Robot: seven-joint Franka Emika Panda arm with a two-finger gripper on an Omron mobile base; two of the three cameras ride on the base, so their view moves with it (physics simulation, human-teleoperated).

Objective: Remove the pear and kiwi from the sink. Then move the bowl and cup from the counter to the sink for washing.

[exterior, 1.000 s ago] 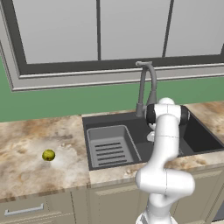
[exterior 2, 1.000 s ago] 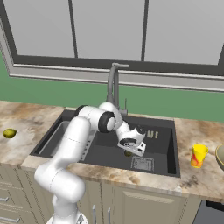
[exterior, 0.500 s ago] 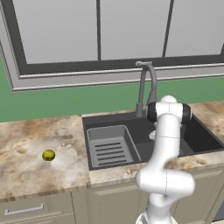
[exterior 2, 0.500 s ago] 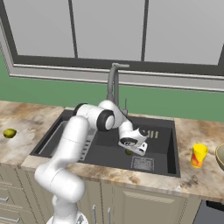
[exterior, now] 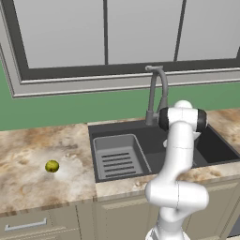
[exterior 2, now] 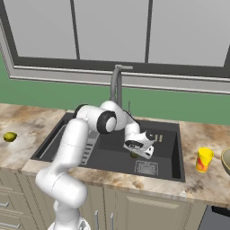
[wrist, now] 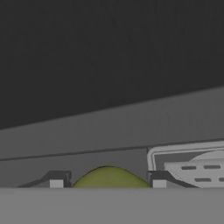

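Hand view: two fingers [wrist: 107,180] astride one kiwi [wrist: 109,177]; one pear [exterior: 52,166] on counter [exterior: 28,187]

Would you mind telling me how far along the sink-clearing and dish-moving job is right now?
Done: the small yellow-green pear lies on the marbled stone counter, out of the dark grey sink. In hand: the two-finger gripper is down in the basin, an olive-brown kiwi between its fingertips; whether they grip it is unclear. Left: the yellow cup and tan bowl wait on the counter.
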